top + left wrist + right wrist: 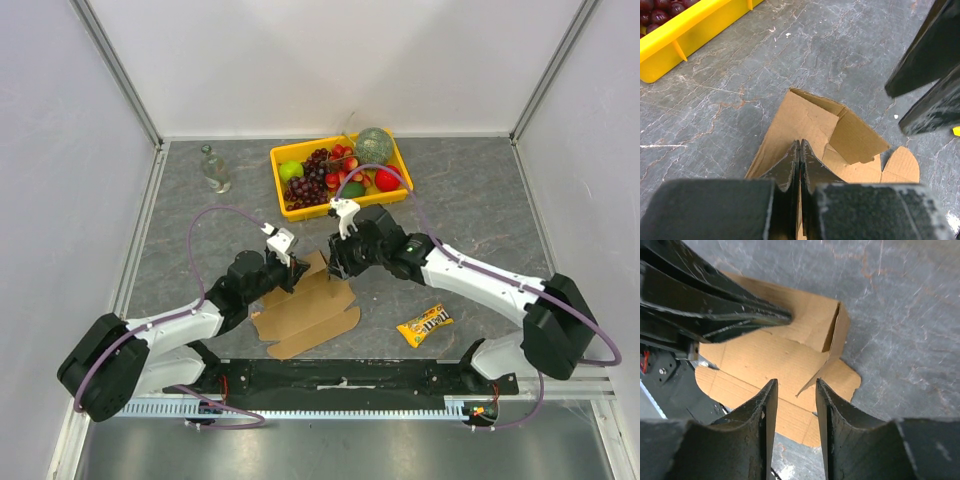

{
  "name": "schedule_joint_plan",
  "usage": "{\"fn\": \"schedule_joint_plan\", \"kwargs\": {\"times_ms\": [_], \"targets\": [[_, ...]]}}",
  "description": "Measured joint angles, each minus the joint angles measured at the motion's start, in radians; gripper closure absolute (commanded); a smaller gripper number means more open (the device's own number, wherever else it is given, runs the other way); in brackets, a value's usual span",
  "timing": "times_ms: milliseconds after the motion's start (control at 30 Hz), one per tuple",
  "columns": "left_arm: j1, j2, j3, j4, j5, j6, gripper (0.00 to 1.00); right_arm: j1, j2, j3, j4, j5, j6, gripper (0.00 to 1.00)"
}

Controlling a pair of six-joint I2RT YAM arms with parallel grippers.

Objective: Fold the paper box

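Note:
The paper box (310, 315) is a brown die-cut cardboard sheet lying mostly flat on the grey table, between the two arms. One flap (855, 137) stands up at its far side, forming a small corner (837, 335). My left gripper (289, 268) is at the sheet's left part with its fingers (790, 167) pressed together. A thin brown sliver shows in the slit, and I cannot tell whether board is pinched there. My right gripper (336, 267) hovers open just above the raised flap's edge. Its fingertips (769, 395) are apart and nothing is between them.
A yellow tray (292, 212) of fruit stands behind the grippers, and its wall (685, 37) shows in the left wrist view. A yellow candy packet (424, 325) lies right of the sheet. A small glass bottle (214, 168) stands at the back left. White walls enclose the table.

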Motion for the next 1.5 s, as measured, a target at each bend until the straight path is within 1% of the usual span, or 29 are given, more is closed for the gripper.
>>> {"fn": "schedule_joint_plan", "kwargs": {"times_ms": [133, 267, 433, 600, 800, 1067, 1233, 1500], "targets": [[0.0, 0.005, 0.003, 0.0, 0.002, 0.0, 0.98, -0.03, -0.059, -0.013, 0.042, 0.016, 0.009, 0.55], [0.0, 0.005, 0.003, 0.0, 0.003, 0.0, 0.98, -0.064, -0.086, -0.032, 0.061, 0.088, 0.017, 0.55], [0.0, 0.007, 0.004, 0.0, 0.009, 0.0, 0.98, -0.074, -0.046, -0.051, 0.062, 0.156, 0.0, 0.55], [0.0, 0.007, 0.005, 0.0, 0.01, 0.0, 0.98, -0.074, 0.009, -0.118, 0.111, 0.172, -0.04, 0.53], [0.0, 0.008, 0.005, 0.0, 0.01, 0.0, 0.98, -0.074, 0.03, -0.219, 0.231, 0.118, -0.101, 0.5], [0.0, 0.011, 0.006, 0.0, 0.014, 0.0, 0.98, -0.074, 0.055, -0.292, 0.405, 0.02, -0.153, 0.47], [0.0, 0.014, 0.01, 0.0, 0.017, 0.0, 0.98, -0.074, 0.083, -0.296, 0.463, -0.031, -0.171, 0.46], [0.0, 0.023, 0.014, 0.0, 0.018, 0.0, 0.98, -0.072, 0.089, -0.298, 0.509, -0.077, -0.175, 0.46]]}}
